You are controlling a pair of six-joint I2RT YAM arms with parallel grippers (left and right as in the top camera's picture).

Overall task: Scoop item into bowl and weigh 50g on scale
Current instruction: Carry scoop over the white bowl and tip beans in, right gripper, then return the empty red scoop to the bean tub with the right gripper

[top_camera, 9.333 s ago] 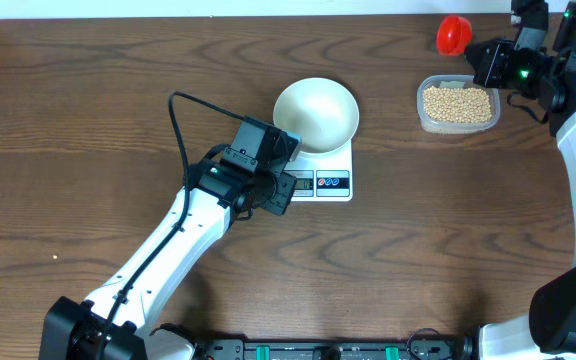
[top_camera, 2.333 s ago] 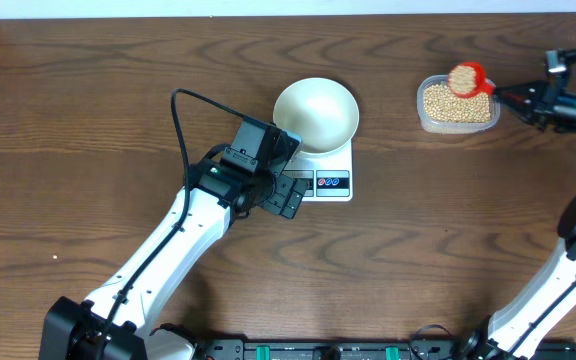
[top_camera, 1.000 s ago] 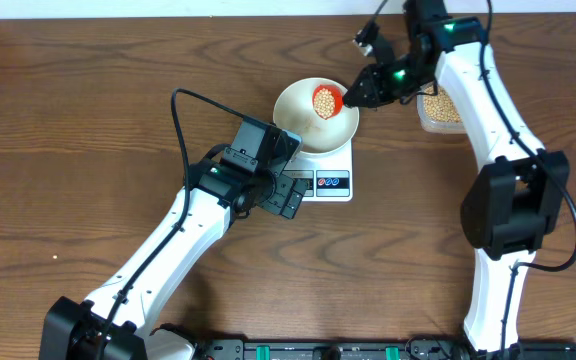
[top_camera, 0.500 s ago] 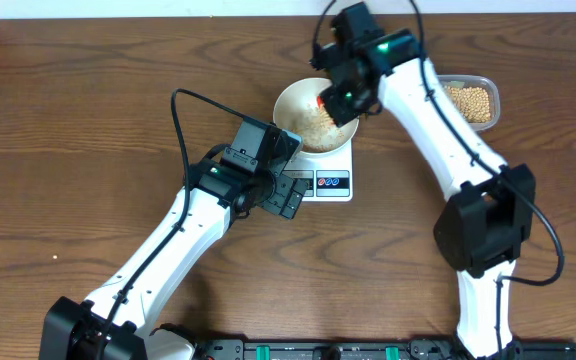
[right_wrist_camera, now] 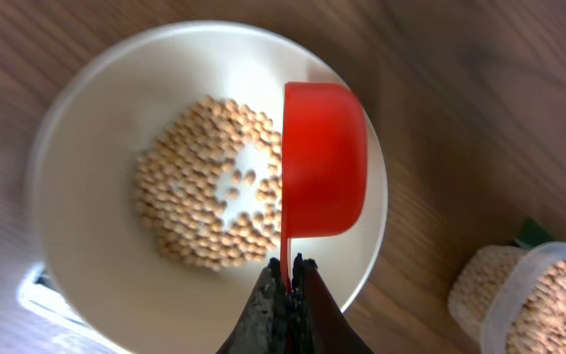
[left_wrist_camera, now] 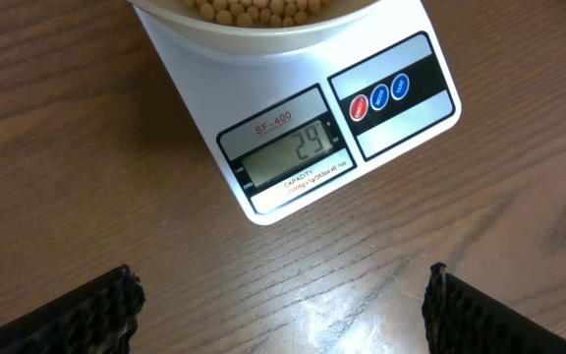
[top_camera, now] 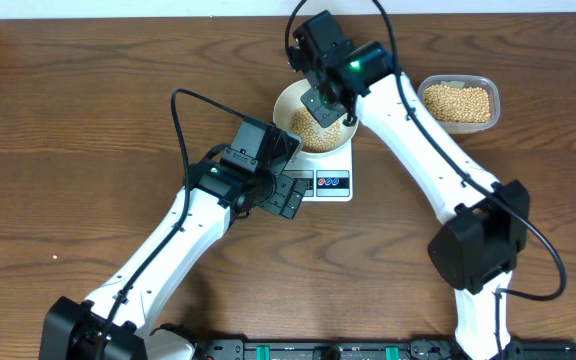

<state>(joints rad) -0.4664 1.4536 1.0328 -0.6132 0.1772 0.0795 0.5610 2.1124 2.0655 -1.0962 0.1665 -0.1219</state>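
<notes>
While the right gripper point(right_wrist_camera: 288, 267) is pinching the scoop point(right_wrist_camera: 324, 162) by its thin handle, fingers pressed together on it, I'm watching the cup. It is lying tipped on its side over the bowl point(right_wrist_camera: 77, 187), toward the rim at 3 o'clock in the wrist view. Beans point(right_wrist_camera: 190, 211) are lying in a loose cluster on the bowl's floor. The bowl is sitting on the scale point(left_wrist_camera: 401, 128), whose display point(left_wrist_camera: 288, 152) is showing 29. I'm judging that we're just past halfway, so overshooting is the main risk: a full scoop could be carrying us beyond 50. With the cup so near the rim, beans could also be bouncing onto the table point(left_wrist_camera: 116, 197). The left gripper point(left_wrist_camera: 283, 310), fingers point(left_wrist_camera: 86, 315) spread and empty, is hovering at the scale's left edge, and a bump there would be spoiling the reading. The tub point(top_camera: 496, 100) is waiting at the bowl's 3 o'clock.
</notes>
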